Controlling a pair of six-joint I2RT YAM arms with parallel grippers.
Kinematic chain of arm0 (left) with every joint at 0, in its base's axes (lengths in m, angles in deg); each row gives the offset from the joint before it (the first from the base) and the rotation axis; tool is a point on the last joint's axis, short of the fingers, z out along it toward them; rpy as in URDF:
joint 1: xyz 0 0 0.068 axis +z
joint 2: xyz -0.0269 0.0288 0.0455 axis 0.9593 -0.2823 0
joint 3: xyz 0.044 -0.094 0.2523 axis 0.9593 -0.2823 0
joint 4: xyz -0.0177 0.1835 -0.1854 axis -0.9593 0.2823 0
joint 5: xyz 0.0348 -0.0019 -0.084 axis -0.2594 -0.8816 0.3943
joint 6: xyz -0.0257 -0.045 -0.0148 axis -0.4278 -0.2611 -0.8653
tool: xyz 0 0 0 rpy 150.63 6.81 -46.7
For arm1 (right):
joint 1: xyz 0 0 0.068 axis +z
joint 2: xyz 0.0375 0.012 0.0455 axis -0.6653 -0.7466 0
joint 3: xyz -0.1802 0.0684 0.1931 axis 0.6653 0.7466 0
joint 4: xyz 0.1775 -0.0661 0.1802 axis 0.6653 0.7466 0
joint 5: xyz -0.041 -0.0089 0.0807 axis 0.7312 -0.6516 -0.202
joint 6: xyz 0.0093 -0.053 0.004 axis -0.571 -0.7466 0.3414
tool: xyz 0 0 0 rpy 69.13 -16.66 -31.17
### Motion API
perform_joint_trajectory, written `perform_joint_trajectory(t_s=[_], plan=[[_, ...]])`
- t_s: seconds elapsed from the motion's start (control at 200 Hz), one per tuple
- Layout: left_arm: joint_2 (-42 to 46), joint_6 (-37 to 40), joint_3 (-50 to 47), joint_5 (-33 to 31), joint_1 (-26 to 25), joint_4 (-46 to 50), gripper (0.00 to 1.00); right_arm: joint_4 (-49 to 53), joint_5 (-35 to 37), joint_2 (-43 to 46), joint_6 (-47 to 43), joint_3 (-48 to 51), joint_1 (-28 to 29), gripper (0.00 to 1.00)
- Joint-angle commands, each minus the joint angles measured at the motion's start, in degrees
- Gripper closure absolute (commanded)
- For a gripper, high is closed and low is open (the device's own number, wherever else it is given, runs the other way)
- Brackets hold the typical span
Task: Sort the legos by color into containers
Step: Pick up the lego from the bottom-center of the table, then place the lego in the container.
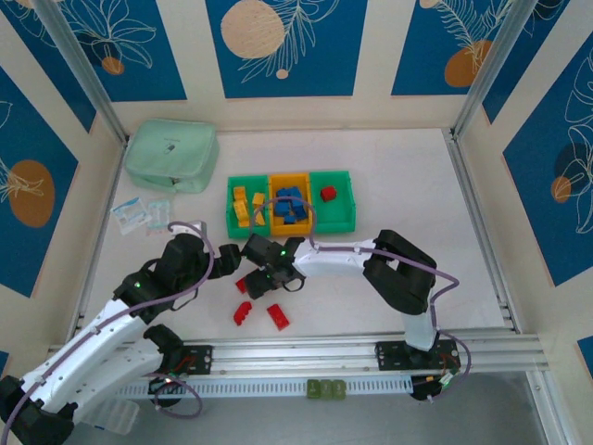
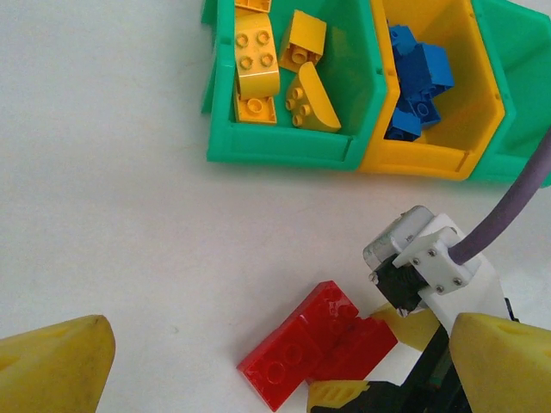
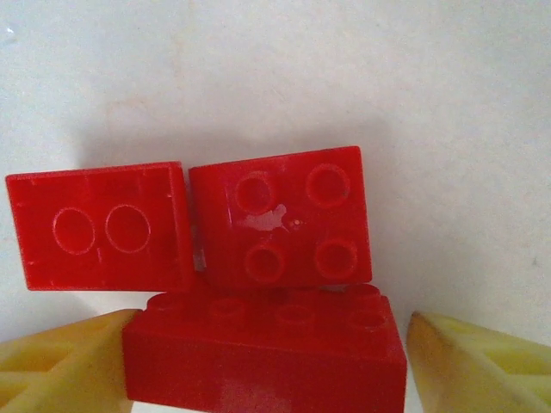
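Noting the right gripper (image 3: 275, 366) part-open astride a red brick (image 3: 258, 340) on the table (image 3: 258, 69), nothing clamped. Two more red bricks (image 3: 280, 215) lie touching it. We judge that closing may drag these along, or pinch off-centre and drop it short of the bins (image 1: 345, 222).

Bright, even, diffuse light is filling all views, soft grey shadows are lying beside the bricks (image 3: 275, 228), and the nearest fingers (image 3: 482, 361) are blurring slightly.
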Motion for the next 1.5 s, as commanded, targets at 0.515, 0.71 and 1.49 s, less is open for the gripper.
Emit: perform_joint_trajectory(t_s=[0.515,0.71,1.49], plan=[[-1.2,0.9,1.9,2.6,0.3,-1.1,0.01,1.3,2.2,8.7,1.2,2.9,-1.7,0.39],[-4.0,2.0,3.4,4.3,0.3,-3.6,0.01,6.0,3.4,14.8,0.5,3.9,-5.9,0.39],[-22.7,5.2,11.8,10.9,0.4,-17.4,0.01,5.7,6.1,7.4,-8.9,-8.5,-35.4,0.39]])
